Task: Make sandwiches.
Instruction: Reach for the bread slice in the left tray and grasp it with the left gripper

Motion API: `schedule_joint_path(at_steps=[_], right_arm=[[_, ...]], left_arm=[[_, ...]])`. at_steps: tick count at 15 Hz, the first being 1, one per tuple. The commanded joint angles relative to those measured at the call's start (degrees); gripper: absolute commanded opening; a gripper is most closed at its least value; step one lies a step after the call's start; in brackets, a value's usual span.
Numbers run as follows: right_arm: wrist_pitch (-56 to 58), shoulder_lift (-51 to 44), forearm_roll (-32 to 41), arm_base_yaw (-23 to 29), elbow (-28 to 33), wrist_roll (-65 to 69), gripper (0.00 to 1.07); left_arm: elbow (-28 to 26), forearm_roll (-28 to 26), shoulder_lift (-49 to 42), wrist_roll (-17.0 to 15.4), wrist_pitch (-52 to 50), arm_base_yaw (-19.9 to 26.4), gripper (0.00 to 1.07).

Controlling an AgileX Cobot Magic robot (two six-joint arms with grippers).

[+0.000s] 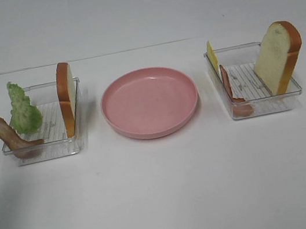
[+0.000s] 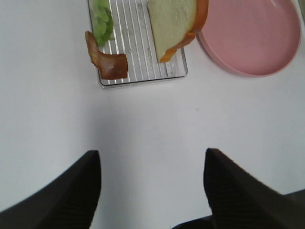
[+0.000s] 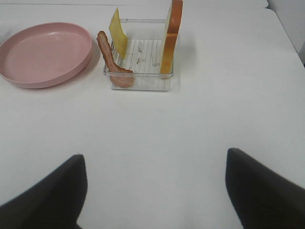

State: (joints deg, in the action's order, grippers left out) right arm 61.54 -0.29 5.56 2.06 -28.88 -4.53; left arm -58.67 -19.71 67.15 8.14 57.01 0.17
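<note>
From where I stand, the desk (image 1: pixel 166 194) carries two clear trays: the left tray (image 1: pixel 48 152) and the right tray (image 1: pixel 269 108). One pink plate (image 1: pixel 149 100). Two slices of bread: the left bread slice (image 1: pixel 66 96) and the right bread slice (image 1: pixel 276 58). Two pieces of bacon: the left bacon strip (image 1: pixel 9 135) and the right bacon strip (image 1: pixel 233 92). One lettuce leaf (image 1: pixel 23 110), one cheese square (image 1: pixel 212 56).

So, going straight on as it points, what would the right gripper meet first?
Likely bare table, then the tray near the bacon; nothing else lies between. Depth is unclear.
</note>
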Motion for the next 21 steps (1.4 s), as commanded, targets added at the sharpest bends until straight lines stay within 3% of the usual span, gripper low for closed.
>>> schedule_joint_path(at_steps=[1, 2, 5, 6, 7, 8, 11, 15, 21], right_arm=[[-0.7, -0.5, -0.1, -0.3, 0.1, -0.1, 0.76], [-0.7, -0.5, -0.1, -0.3, 0.1, -0.1, 0.76], [-0.7, -0.5, -0.1, -0.3, 0.1, -0.1, 0.76], [-0.7, -0.5, -0.1, -0.3, 0.1, -0.1, 0.76], [-0.7, -0.5, -0.1, -0.3, 0.1, -0.1, 0.76], [-0.7, -0.5, -0.1, -0.3, 0.1, -0.1, 0.76], [-0.7, -0.5, -0.1, -0.3, 0.1, -0.1, 0.76], [-0.7, -0.5, -0.1, -0.3, 0.1, -0.1, 0.76], [-0.7, -0.5, -0.1, -0.3, 0.1, -0.1, 0.76]], left_arm=[[-9.1, -0.3, 10.7, 0.4, 6.1, -2.2, 0.61], [-12.4, 0.3, 14.1, 0.2, 6.1, -3.4, 0.61], [-24.1, 6.9, 26.7, -5.8, 7.8, -9.3, 0.61], [-24.1, 6.9, 26.7, -5.8, 7.8, -9.3, 0.61], [-30.0, 12.8, 32.8, -11.1, 9.6, -12.8, 0.61], [-32.6, 15.3, 35.8, -13.8, 10.7, -14.4, 0.61], [-39.1, 17.9, 42.1, -18.6, 11.6, -17.4, 0.61], [-44.5, 17.6, 47.4, -20.9, 11.0, -18.4, 0.61], [-50.9, 15.6, 55.5, -21.0, 8.9, -18.4, 0.61]])
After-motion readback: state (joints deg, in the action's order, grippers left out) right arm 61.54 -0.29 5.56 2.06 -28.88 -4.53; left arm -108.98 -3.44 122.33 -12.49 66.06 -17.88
